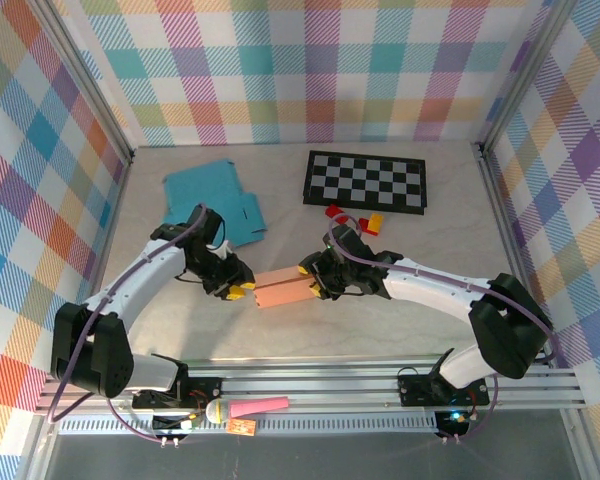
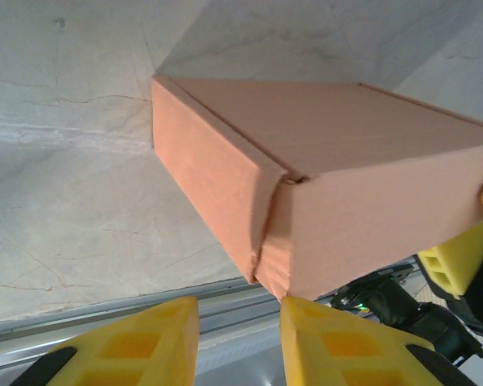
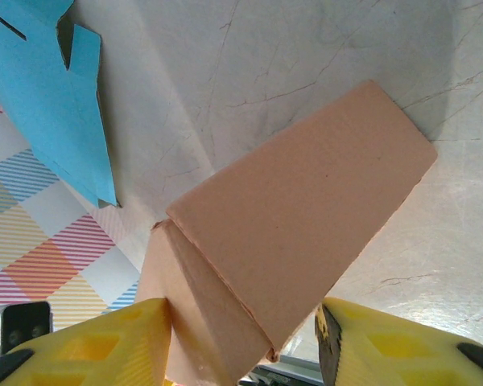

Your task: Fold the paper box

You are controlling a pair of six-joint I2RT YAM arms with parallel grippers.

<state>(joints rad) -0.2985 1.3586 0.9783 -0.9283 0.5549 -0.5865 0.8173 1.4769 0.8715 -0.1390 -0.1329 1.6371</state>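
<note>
The paper box [image 1: 280, 288] is salmon-pink, folded into a closed oblong, and sits between my two grippers near the table's front middle. My right gripper [image 1: 308, 282] holds its right end. In the right wrist view the box [image 3: 298, 233] runs down between the yellow fingers [image 3: 105, 346] of that gripper [image 3: 245, 346]. My left gripper [image 1: 242, 291] is at the box's left end. In the left wrist view the gripper [image 2: 240, 338] stands open with nothing in the gap. The box's near corner [image 2: 283, 291] just meets its right fingertip [image 2: 306, 318].
A flat blue cardboard sheet [image 1: 212, 198] lies at the back left, also seen in the right wrist view [image 3: 56, 104]. A black-and-white checkerboard [image 1: 366, 181] lies at the back right. Small red [image 1: 335, 212] and yellow [image 1: 375, 222] blocks sit just in front of it. Plaid walls enclose three sides.
</note>
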